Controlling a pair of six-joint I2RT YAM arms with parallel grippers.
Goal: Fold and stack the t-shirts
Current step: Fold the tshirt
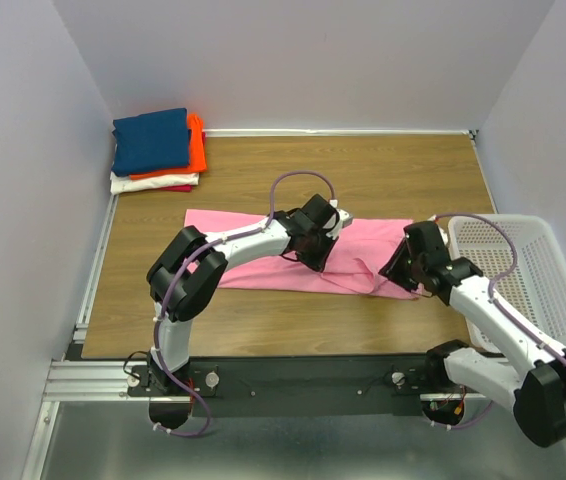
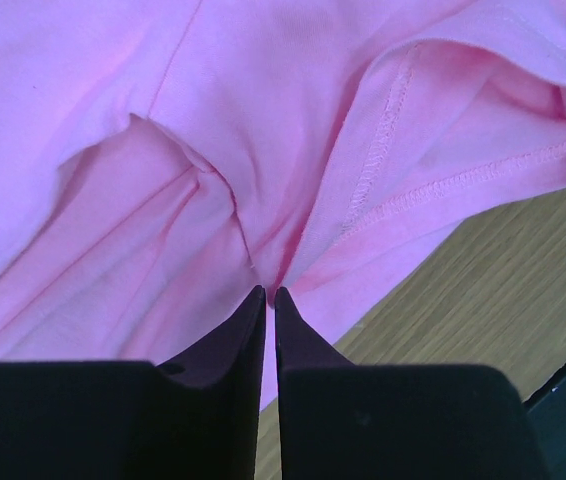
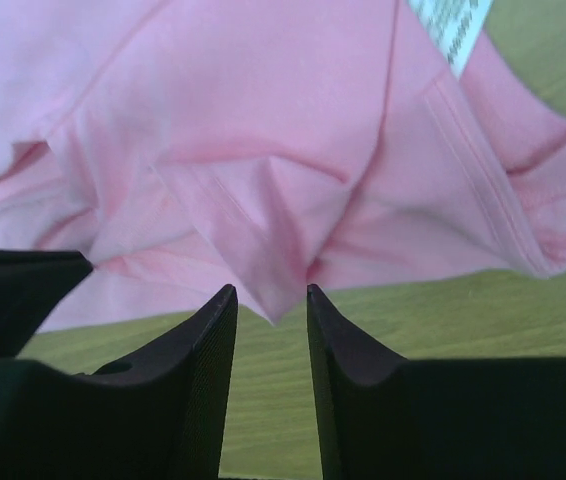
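- Pink t-shirt lies spread across centre of table; folded stack, navy on top, at 10 o'clock.
- L gripper nearly closed, pinching a pink fold.
- R gripper part open, cloth tip at its fingertips, not clamped.
- Risk: R side may slip on lifting, skewing the fold.
- Basket at 3 o'clock: nothing visible inside.
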